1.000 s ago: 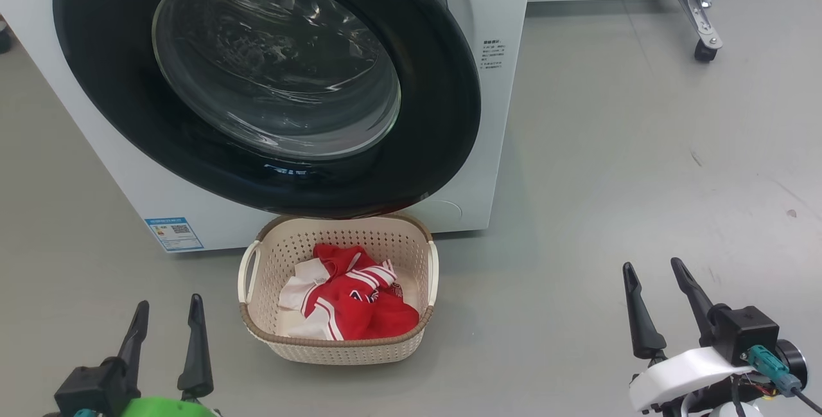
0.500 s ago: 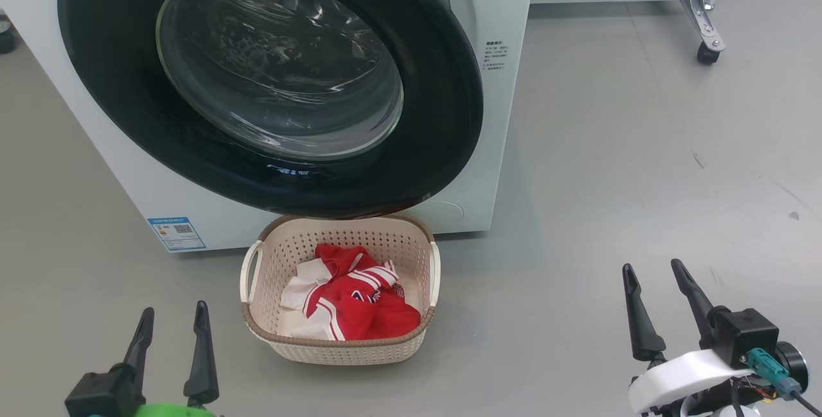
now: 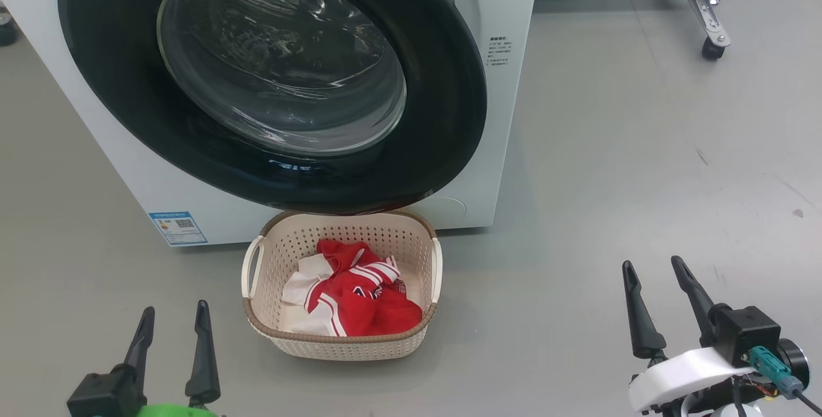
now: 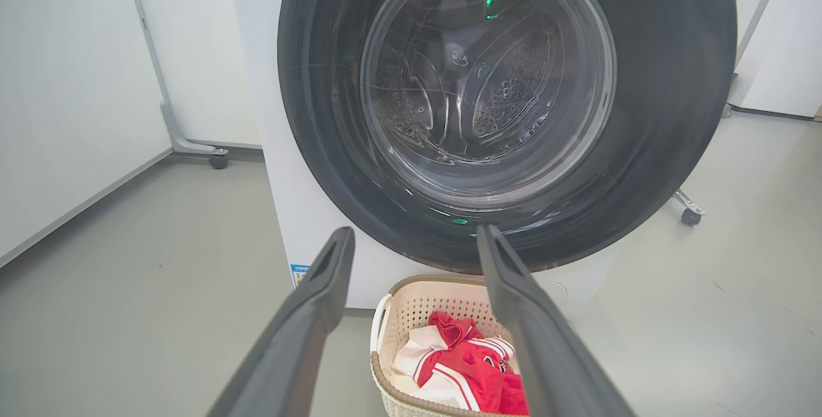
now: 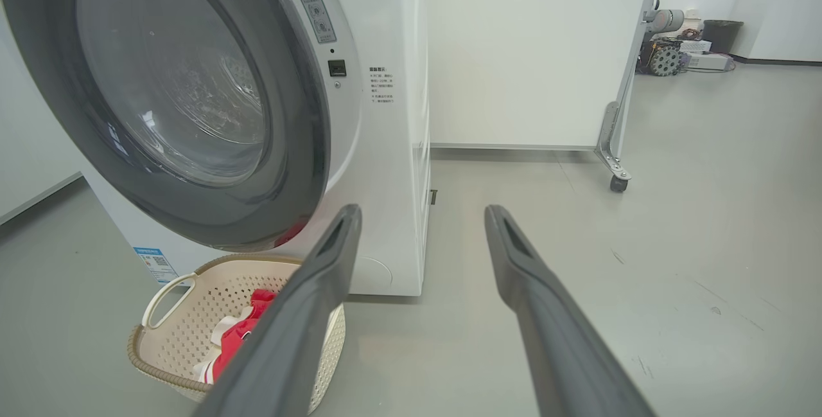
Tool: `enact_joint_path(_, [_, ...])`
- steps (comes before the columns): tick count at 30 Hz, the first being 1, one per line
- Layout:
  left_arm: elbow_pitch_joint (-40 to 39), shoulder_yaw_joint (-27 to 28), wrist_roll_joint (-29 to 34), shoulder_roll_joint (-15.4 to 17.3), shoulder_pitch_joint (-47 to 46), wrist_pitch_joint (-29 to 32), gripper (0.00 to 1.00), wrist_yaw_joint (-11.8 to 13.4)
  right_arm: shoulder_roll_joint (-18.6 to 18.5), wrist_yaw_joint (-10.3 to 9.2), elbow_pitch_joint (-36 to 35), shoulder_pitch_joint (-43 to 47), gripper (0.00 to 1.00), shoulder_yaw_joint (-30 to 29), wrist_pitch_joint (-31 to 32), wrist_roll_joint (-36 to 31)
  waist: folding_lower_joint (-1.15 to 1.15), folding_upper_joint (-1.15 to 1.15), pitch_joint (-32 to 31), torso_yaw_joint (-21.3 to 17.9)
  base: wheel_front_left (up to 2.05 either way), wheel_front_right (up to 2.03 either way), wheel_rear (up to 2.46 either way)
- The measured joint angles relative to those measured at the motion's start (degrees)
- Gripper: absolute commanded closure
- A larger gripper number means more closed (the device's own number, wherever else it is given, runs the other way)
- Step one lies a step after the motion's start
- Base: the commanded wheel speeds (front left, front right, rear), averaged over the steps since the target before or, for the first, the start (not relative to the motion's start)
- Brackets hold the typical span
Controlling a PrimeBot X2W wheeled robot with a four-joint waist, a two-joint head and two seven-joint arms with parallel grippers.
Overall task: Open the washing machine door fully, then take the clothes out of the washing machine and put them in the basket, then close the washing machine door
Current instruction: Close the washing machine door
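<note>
My left gripper [image 3: 175,309] hovers low over the floor [image 3: 642,147] at the left, its two fingers spread apart and holding nothing. Ahead of it the washing machine [image 3: 507,115] stands on the floor with the washing machine door [image 3: 449,115] lying against its front, and just before it, under the door's lower edge, sits the basket [image 3: 340,340] with the clothes [image 3: 359,301] heaped inside, red and white. My right gripper [image 3: 652,264] hangs well off to the basket's right over bare floor, fingers likewise parted and empty.
</note>
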Motion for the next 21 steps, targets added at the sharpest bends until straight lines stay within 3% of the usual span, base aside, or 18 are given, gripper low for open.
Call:
enact_joint_path(1, [0.0, 0.0, 0.0, 0.0, 0.0, 0.0, 0.00, 0.0, 0.0, 0.01, -0.1, 0.0, 0.02, 0.0, 0.0, 0.0, 0.00, 0.00, 0.0, 0.0, 0.00, 0.00, 0.00])
enact_joint_path(2, [0.0, 0.0, 0.0, 0.0, 0.0, 0.0, 0.00, 0.0, 0.0, 0.01, -0.3, 0.0, 0.59, 0.0, 0.0, 0.0, 0.00, 0.00, 0.1, 0.0, 0.00, 0.00, 0.00])
enact_joint_path(3, [0.0, -0.1, 0.1, 0.0, 0.0, 0.0, 0.00, 0.0, 0.0, 0.01, -0.4, 0.0, 1.00, -0.1, 0.0, 0.0, 0.00, 0.00, 0.1, 0.0, 0.00, 0.00, 0.00])
enact_joint_path(21, [-0.4, -0.8, 0.3, -0.6, -0.1, -0.5, 0.00, 0.2, -1.4, 0.65, -1.4, -0.6, 1.00, -0.1, 1.7, 0.1, 0.00, 0.00, 1.7, 0.7, 0.00, 0.00, 0.00])
